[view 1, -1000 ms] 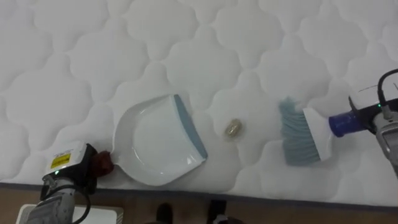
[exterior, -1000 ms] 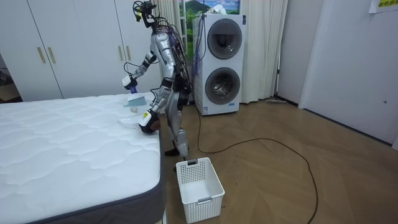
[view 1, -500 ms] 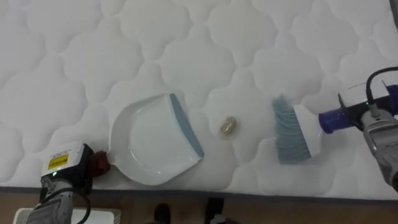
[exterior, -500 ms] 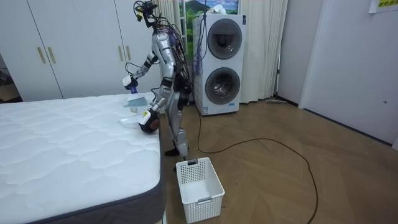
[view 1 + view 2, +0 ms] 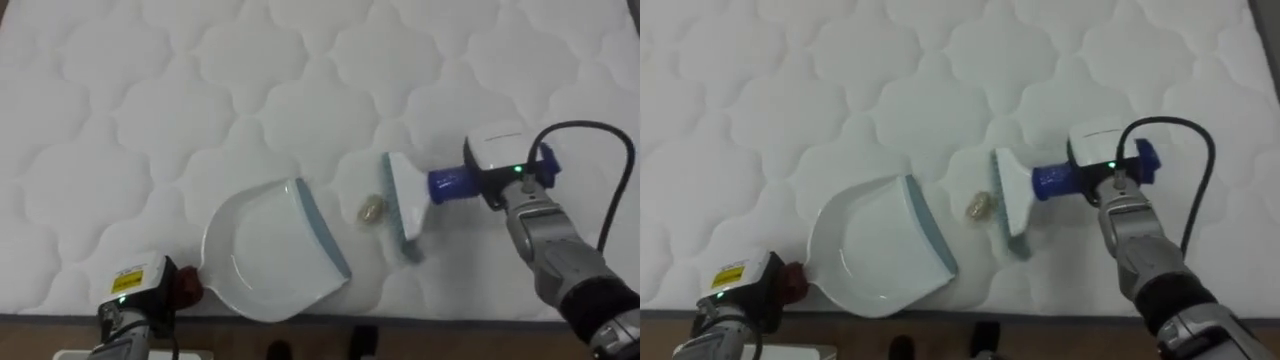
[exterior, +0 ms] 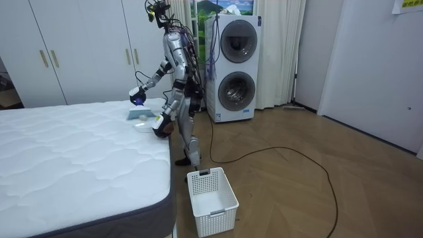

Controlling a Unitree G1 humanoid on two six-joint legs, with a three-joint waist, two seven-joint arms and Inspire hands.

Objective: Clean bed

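Right of the dustpan, on the bed, the brush has just swung in from well off to that side. It now stands just beside the small pale crumb, bristles turned toward it. The crumb has not moved; it lies between the brush and the dustpan's blue-grey lip, near both. My right hand is clenched round the brush's blue handle. I judge the sweep half made: one more push should carry the crumb onto the dustpan. At the dustpan's handle end sits my left hand, clenched round the dark red handle. Whether the bristles already touch the crumb is hard to make out.
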